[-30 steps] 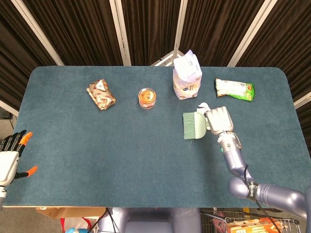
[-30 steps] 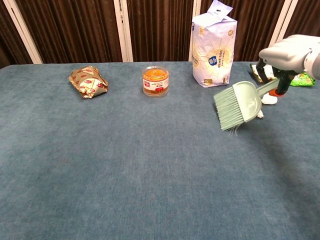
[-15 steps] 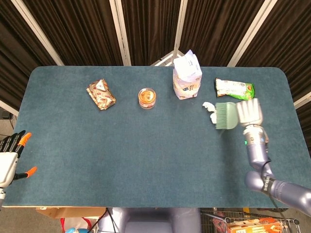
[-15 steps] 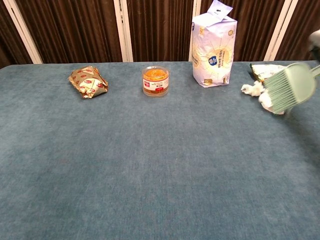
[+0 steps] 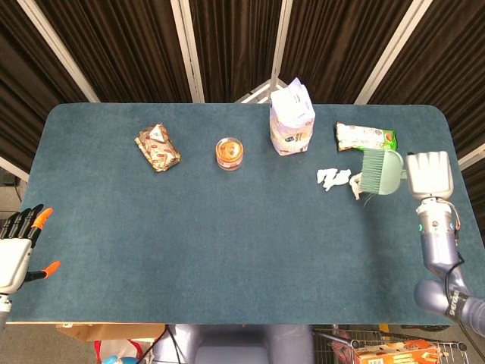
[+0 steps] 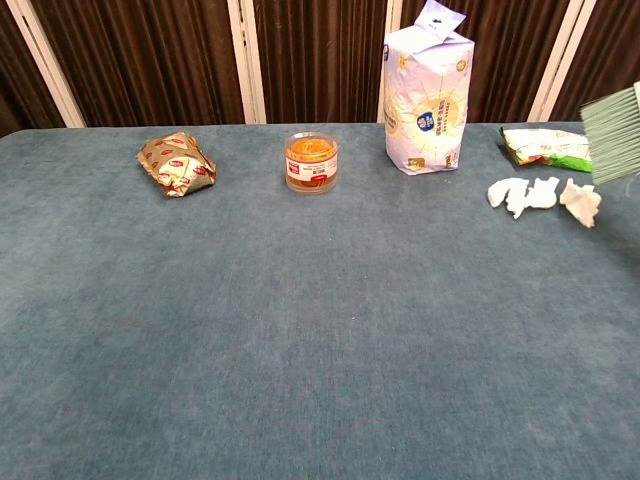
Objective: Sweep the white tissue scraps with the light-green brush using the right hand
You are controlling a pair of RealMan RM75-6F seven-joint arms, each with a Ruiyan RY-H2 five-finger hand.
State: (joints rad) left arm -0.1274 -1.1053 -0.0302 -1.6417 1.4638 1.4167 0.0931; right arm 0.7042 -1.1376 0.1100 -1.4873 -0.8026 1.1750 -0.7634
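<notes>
1. Now: right hand (image 5: 430, 174) gripping light-green brush (image 5: 380, 171), bristles just beside white tissue scraps (image 5: 333, 178) on worktop (image 5: 227, 235).
2. Left hand (image 5: 15, 254) at worktop's edge, fingers (image 5: 36, 218) spread, holding nothing.

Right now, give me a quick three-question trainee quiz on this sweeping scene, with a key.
1. True or false: the right hand holds the light-green brush.
2. Which item lies nearest the white tissue scraps? A) brown snack pack B) orange jar C) green snack bag
3. Fill in: the left hand sits at the table's near-left edge, fingers spread, holding ____.

Key: 1 true. 2 C. 3 nothing. In the chest view the brush bristles hang at the right edge, above the scraps, so the brush looks lifted, not on them.
</notes>
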